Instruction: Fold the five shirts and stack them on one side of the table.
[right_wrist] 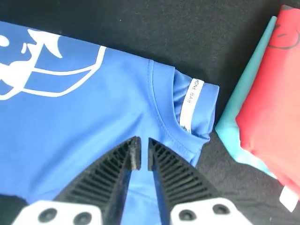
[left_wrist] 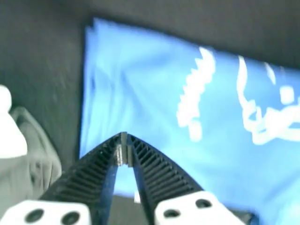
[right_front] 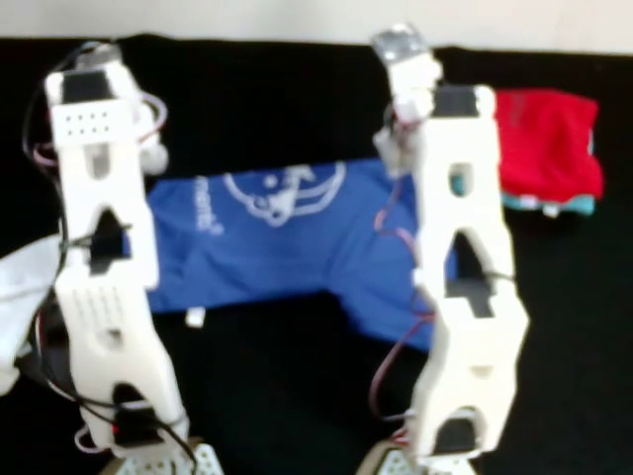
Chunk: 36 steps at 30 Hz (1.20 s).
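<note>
Four garments are showing on the black worktop [right_front: 277,396].

Item 1: blue shirt [right_front: 287,237], lying spread across the middle, print facing up and collar [right_wrist: 192,105] pointing toward the stack.
Items 2–3: red shirt [right_front: 544,143], folded and sitting on a teal shirt [right_wrist: 234,131] at the far right.
Item 4: pale garment [right_front: 25,282], lying bunched at the left edge.

Left gripper [left_wrist: 123,150]: jaws meeting at the tips, sitting over the blue shirt's straight edge beside the pale garment.
Right gripper [right_wrist: 140,152]: jaws drawn almost together, hanging just short of the collar.
I cannot tell whether either is pinching cloth.

Handling, as judged: the fabric is looking thin, light and limp, and is likely to be sliding and wrinkling. The straight edge and the shoulder seams are offering the best hold.

Room: bare worktop is lying open on the arms' side of the shirt. The stack is sitting just beside the collar.
</note>
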Motion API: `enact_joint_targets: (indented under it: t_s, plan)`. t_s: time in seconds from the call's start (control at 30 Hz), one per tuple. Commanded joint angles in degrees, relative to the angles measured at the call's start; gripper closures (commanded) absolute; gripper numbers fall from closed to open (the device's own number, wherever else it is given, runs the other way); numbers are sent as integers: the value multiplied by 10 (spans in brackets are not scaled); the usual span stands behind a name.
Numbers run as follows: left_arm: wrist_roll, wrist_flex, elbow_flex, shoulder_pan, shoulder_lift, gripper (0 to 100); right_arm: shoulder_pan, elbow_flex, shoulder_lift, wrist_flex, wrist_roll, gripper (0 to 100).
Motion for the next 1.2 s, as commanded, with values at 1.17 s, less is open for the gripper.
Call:
enact_joint_targets:
  t_s: [1.17]
  plan:
    - [99, -645, 735, 37, -235, 992, -170, 668, -359, -112, 13, 984]
